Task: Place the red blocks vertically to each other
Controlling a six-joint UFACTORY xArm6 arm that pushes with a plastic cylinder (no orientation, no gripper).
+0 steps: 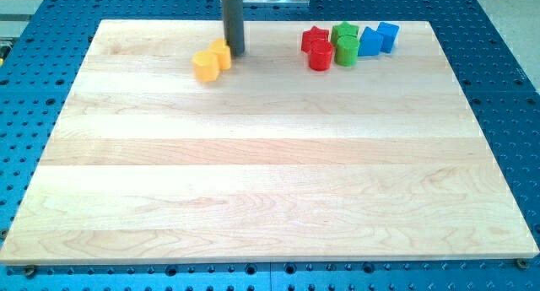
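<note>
**Tip moving by the yellows, reds packed tight off to the side**

My tip (234, 53) is moving on the bench (270, 173) right now, touching or just beside the yellow blocks: one yellow block (220, 53) directly to my tip's left in the view, a second yellow block (205, 65) just beyond it and a little toward the view's bottom. No gripper on this arm, so nothing opens or closes and nothing is held; I only have a bare rod to shove with.

The task's things are well off to my tip's right in the view. The red star block (314, 38) sits just above the red cylinder block (320, 56), the two touching or nearly so, and already roughly one above the other, if a shade offset.

Here's the worry. The reds are jammed against the green blocks, a green star block (343, 31) and a green cylinder block (347, 50), with two blue blocks (370, 41) (387, 35) behind those. Any nudge from my side drives red into green, and the whole cluster could slide as one toward the bench's far edge. The star's points could also catch and spin it. And if I sweep straight across from here, I risk dragging a yellow along.
</note>
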